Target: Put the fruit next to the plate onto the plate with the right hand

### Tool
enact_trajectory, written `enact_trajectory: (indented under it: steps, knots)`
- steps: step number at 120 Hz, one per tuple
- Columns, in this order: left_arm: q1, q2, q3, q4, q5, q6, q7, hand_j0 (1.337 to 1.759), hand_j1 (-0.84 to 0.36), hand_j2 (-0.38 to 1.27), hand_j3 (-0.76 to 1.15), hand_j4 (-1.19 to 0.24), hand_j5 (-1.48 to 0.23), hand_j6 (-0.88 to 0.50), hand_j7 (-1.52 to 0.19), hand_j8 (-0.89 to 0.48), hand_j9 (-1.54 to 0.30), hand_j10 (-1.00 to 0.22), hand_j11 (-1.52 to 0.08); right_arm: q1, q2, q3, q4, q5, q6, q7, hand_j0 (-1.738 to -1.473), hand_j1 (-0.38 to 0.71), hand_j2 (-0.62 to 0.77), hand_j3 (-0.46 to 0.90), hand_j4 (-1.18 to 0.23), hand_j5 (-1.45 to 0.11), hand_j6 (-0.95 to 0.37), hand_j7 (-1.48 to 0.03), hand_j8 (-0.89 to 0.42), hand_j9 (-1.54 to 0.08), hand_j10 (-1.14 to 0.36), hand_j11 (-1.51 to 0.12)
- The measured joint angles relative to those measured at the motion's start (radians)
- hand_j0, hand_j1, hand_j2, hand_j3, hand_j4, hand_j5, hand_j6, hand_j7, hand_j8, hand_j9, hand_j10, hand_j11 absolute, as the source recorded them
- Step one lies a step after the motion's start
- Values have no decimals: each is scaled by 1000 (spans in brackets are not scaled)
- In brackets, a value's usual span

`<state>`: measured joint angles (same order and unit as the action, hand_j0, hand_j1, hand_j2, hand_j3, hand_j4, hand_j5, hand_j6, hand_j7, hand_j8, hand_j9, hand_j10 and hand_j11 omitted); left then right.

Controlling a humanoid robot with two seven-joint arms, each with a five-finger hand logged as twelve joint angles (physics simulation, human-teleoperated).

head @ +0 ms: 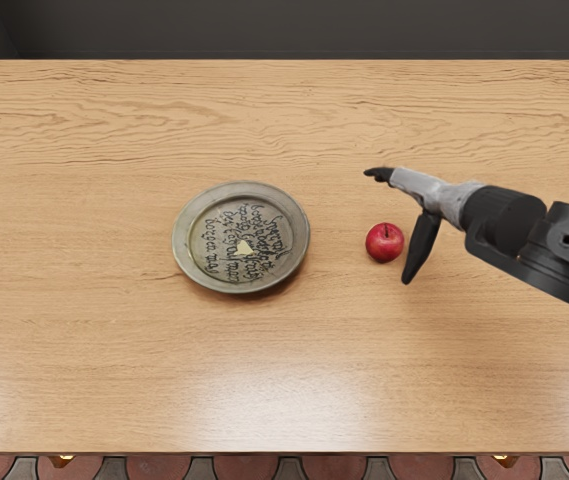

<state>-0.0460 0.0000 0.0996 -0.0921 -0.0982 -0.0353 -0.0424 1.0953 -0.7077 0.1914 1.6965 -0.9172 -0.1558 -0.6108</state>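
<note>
While the apple (pixel 385 242) sits at the plate's (pixel 188 226) three o'clock, my right hand (pixel 427 204) hangs spread and empty just beside it; I'd centre the palm above, then close evenly.

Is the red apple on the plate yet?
Not yet. The small red apple lies on the wooden table beside the round grey plate.
</note>
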Motion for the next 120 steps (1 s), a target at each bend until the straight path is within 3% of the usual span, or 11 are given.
enact_trajectory:
  steps: [33,74,120]
  knots:
    - [0,0,0,0,0,0,0,1658,73,46,0,-230,-299,-230,-299,-230,-299,-230,-299,-7,35,-45,-19,2,-62,0,-1658,-305,-6,0,-41,-50,-42,-49,-41,-50,-40,-50]
    - [0,0,0,0,0,0,0,1658,73,46,0,-230,-299,-230,-299,-230,-299,-230,-299,-11,107,-57,-127,19,-98,0,-1658,-303,-6,0,-42,-52,-43,-51,-42,-51,-41,-51]
    - [0,0,0,0,0,0,0,1658,73,46,0,-230,-299,-230,-299,-230,-299,-230,-299,-27,134,-97,-153,-84,-159,0,-1658,-143,-32,0,-175,-225,-177,-224,-176,-225,-175,-225]
